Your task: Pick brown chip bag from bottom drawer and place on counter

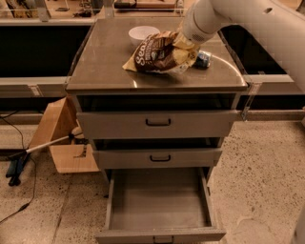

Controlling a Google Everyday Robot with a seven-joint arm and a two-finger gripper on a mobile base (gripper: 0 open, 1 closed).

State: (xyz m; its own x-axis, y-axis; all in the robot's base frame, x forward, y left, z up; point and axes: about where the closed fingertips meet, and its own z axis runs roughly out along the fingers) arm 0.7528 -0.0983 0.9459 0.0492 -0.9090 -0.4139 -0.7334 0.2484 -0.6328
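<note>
The brown chip bag [155, 52] lies on the counter [105, 62], its left end resting on the top and its right end bunched up into my gripper [185, 44]. The gripper comes down from the white arm [238, 14] at the upper right and is starting to open at the bag's right end; the bag and the wrist hide most of its fingers. The bottom drawer [159, 200] is pulled fully open at the foot of the cabinet, and its grey inside holds nothing.
A white bowl [141, 32] stands on the counter behind the bag. A small blue-and-silver packet [203, 59] lies to the right of the bag. The two upper drawers [158, 123] stand slightly open. A cardboard box [59, 136] and cables lie on the floor at the left.
</note>
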